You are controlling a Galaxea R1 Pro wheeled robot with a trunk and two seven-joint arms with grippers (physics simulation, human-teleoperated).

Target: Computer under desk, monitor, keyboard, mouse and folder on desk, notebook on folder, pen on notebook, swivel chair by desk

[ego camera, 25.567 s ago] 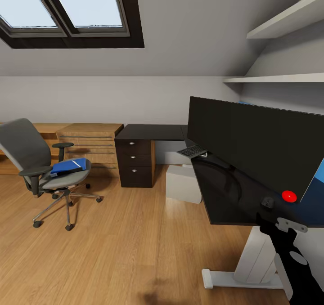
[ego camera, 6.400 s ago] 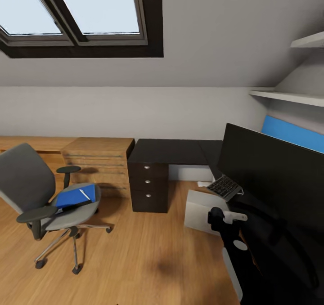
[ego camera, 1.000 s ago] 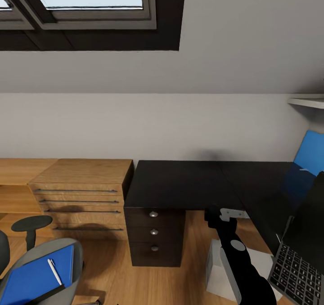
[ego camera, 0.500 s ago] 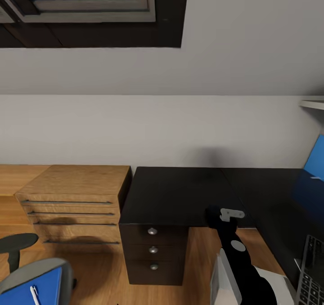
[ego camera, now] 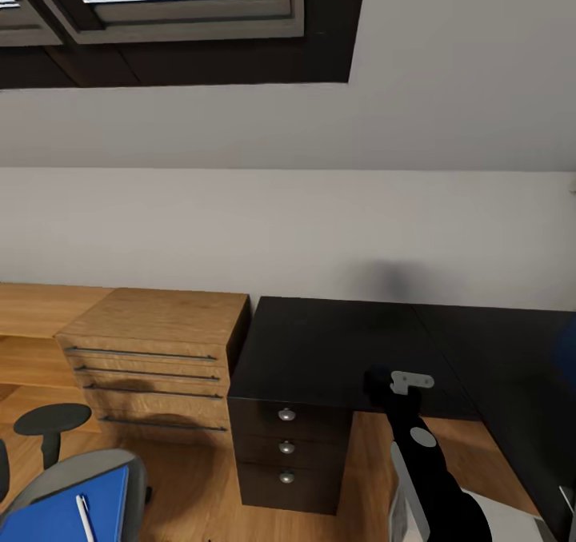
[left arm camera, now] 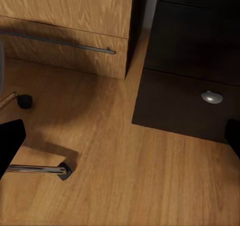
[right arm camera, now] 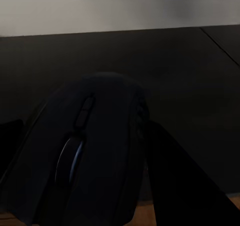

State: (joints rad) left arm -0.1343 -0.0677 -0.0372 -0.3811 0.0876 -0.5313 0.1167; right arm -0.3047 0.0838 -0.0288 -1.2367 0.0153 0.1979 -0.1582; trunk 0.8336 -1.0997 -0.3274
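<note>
Black computer mouse stays clamped in the right tool as the view swings left, keyboard gone, over the dark tabletop; left tool's state unclear.

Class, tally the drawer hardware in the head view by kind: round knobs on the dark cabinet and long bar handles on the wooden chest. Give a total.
Round knobs: 3
Bar handles: 4
Total: 7
</note>
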